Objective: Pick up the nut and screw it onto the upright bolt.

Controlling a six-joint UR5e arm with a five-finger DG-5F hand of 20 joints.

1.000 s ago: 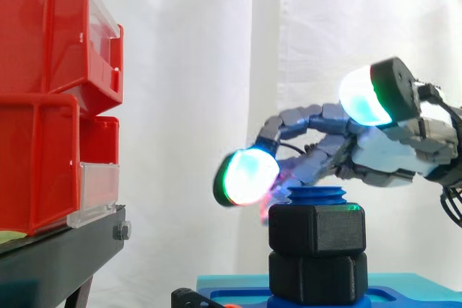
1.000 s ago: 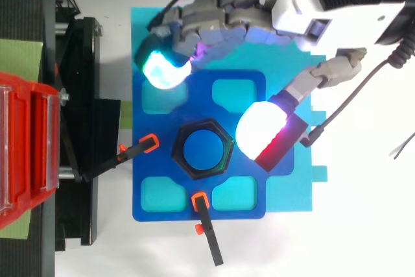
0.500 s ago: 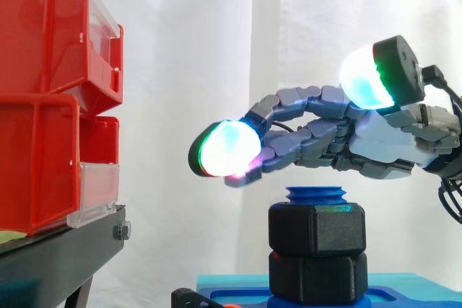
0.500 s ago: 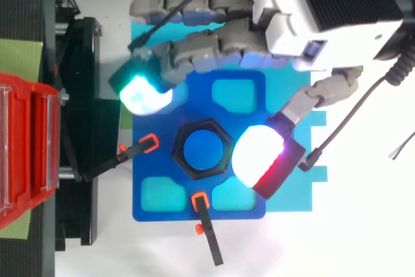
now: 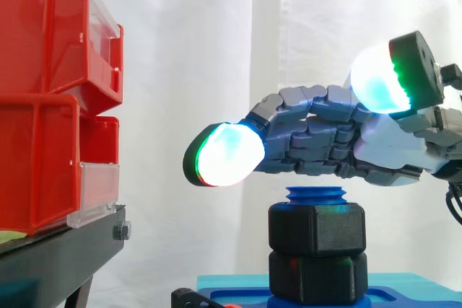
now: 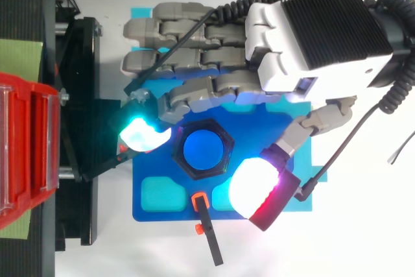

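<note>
A black hex nut (image 5: pixel 317 229) sits threaded on the upright blue bolt (image 5: pixel 315 195), above a second black hex piece (image 5: pixel 317 276) at the bolt's foot. From above, the nut (image 6: pixel 177 152) rings the bolt's blue top (image 6: pixel 203 150). My hand (image 6: pixel 311 37) hovers just above the bolt with nothing in it. Its fingers (image 5: pixel 310 135) stretch out to the left, nearly straight. One glowing fingertip (image 6: pixel 144 135) lies left of the nut. The glowing thumb pad (image 6: pixel 256 183) lies to its lower right. The hand is open and does not touch the nut.
The bolt stands in a blue fixture (image 6: pixel 152 209) with cyan pockets on a cyan plate (image 6: pixel 305 202). Two black clamps with orange tips (image 6: pixel 201 200) hold the fixture. Red bins (image 5: pixel 43 106) on a black stand (image 5: pixel 58 257) rise at the left.
The hand has slid across over the bolt and risen a little. Its fingers have straightened out to the left, and the thumb pad has moved past the nut.
</note>
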